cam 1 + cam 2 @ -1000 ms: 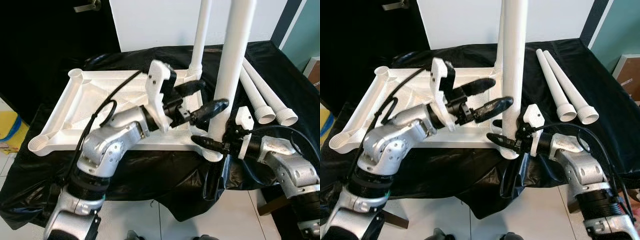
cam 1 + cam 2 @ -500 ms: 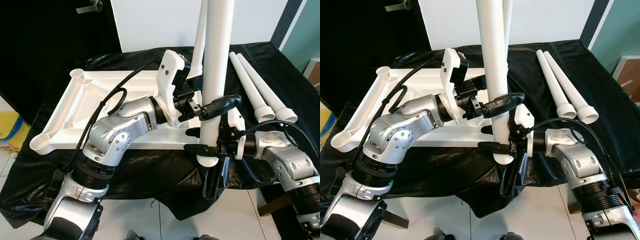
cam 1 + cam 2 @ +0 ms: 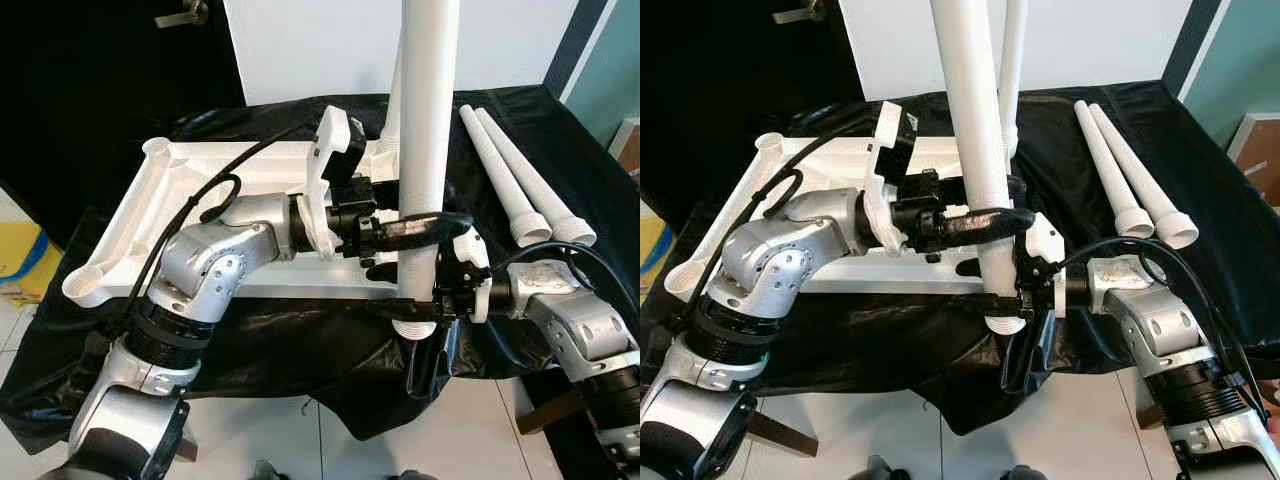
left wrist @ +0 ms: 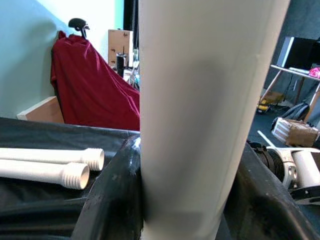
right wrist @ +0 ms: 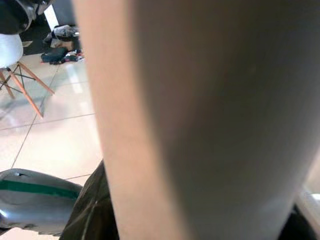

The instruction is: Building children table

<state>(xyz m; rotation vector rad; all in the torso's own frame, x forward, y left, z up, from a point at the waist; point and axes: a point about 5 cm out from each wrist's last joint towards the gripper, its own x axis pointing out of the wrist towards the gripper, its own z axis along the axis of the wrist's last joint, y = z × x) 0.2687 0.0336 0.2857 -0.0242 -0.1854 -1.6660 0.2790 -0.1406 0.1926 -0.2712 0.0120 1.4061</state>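
My left pincer [image 3: 420,222] has now closed around the upright leg [image 3: 428,130], above my right pincer [image 3: 405,309] pinching its threaded base. The leg has shifted off the tabletop [image 3: 200,190] corner; seating remains outstanding.

A white wall panel [image 3: 300,45] is seen behind a surface draped in black cloth [image 3: 300,355]. White floor tiles [image 3: 270,440] are lit brightly. A teal wall [image 4: 30,55] is noted, with a red-draped object [image 4: 95,95] and cardboard boxes [image 4: 120,47] beyond.
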